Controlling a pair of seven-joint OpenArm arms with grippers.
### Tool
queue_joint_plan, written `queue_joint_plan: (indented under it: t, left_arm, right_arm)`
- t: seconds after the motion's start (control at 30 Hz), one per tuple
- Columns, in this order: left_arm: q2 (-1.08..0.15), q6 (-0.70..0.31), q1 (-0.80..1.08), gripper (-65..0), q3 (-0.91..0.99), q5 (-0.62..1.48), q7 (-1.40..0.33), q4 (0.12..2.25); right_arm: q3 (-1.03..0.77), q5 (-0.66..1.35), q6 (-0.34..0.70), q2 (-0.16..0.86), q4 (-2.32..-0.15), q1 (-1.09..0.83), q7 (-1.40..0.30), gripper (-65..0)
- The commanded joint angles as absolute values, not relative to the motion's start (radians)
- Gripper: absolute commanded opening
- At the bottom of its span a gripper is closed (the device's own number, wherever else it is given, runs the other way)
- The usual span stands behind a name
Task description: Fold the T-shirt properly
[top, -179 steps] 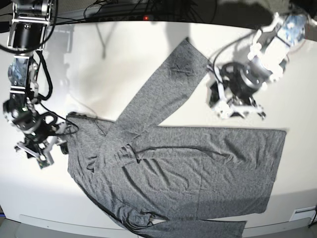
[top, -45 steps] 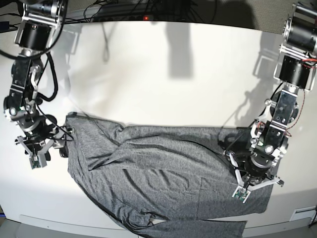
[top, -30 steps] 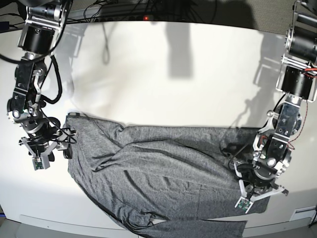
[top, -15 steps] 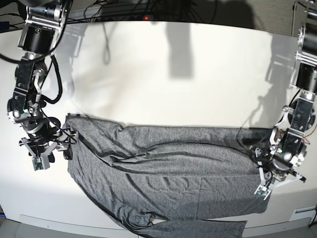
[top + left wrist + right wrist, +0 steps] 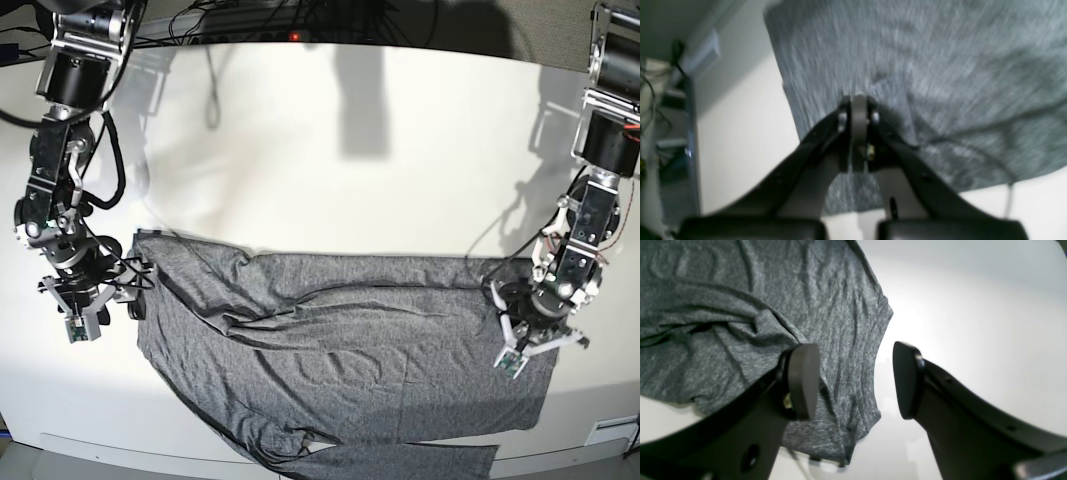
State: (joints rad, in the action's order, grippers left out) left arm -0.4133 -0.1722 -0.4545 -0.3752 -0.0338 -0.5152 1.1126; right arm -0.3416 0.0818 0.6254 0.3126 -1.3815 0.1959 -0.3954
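The far half of the white bench [image 5: 330, 150] lies bare and open between the 2 arms. The grey T-shirt [image 5: 340, 350] covers the near half from side to side. The left hand [image 5: 535, 335] and right hand [image 5: 95, 295] occupy its 2 ends

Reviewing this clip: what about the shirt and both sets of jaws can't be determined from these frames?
- Left gripper, left wrist view: jaws closed over the T-shirt; motion blur hides whether fabric is pinched.
- Lower sleeve, base view: cut off by the bottom edge.
- Right gripper, right wrist view: jaws open at the shirt's edge; contact with the cloth is unclear.
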Motion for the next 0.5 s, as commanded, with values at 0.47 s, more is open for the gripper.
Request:
queue_joint_plan:
  t: [0.47]
  left_arm:
    - [-0.427, -0.161, -0.583, -65.0, -0.368, -0.131, -0.523, 0.979]
  right_arm:
    - [-0.345, 0.116, 0.628, 0.324, -1.397, 0.221, -0.374, -30.6]
